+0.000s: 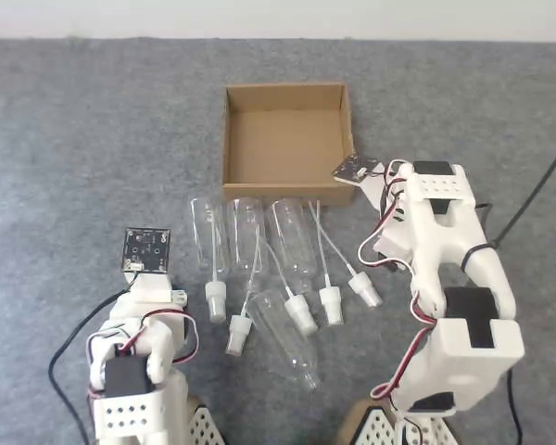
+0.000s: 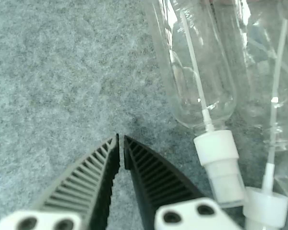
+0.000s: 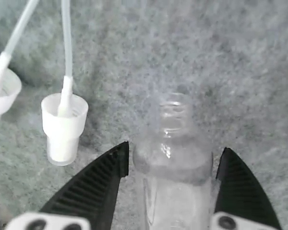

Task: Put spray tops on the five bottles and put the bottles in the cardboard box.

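Straddling an uncapped clear bottle (image 3: 175,167) over grey carpet (image 3: 230,57), the right gripper (image 3: 175,147) has its jaws spread either side of the shoulder, with slim gaps showing. The left gripper (image 2: 121,139) is pressed together and empty, beside a bottle with a spray top (image 2: 220,158) at its mouth. Other bottles (image 1: 295,236) lie just before the cardboard box (image 1: 230,139). The thin plastic likely feels light, slick and squashable; the stiffer shoulder seems the safest hold. No writing is legible.
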### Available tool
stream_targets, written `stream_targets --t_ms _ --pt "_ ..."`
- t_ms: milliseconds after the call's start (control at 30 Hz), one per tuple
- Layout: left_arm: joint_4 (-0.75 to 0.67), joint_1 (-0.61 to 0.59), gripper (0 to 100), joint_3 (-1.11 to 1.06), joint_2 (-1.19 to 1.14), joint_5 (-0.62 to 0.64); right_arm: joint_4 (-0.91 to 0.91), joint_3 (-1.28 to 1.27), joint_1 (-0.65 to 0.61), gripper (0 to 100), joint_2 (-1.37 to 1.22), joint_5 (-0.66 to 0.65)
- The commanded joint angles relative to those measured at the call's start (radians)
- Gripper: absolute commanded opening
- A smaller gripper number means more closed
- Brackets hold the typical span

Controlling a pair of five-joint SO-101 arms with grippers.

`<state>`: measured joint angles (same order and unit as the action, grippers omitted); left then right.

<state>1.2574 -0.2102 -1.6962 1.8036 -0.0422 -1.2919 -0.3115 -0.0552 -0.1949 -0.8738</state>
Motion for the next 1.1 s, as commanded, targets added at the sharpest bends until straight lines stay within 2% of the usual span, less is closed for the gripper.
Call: stream_targets --t_ms 0,167,333,667,833,1067 --pt "0.006 -0.002 2 0.012 0.021 -0.003 -0.018 0.054 0.016 25.9 0.01 -0.008" --pt "0.006 -0.002 2 0.012 0.021 -0.003 -0.012 0.021 0.012 24.7 0.01 -0.008" --pt "0.006 -0.002 2 0.012 0.021 -0.003 -0.008 0.011 0.008 14.6 0.01 -0.006" --pt "0.006 -0.002 2 0.012 0.021 -0.003 -0.084 0.017 0.007 14.0 0.088 0.002" --pt "0.006 -0.002 2 0.012 0.021 -0.003 -0.091 0.012 0.004 14.0 0.211 0.1" --pt "0.006 -0.002 2 0.012 0.021 -0.003 -0.093 0.009 -0.082 14.0 0.323 0.261"
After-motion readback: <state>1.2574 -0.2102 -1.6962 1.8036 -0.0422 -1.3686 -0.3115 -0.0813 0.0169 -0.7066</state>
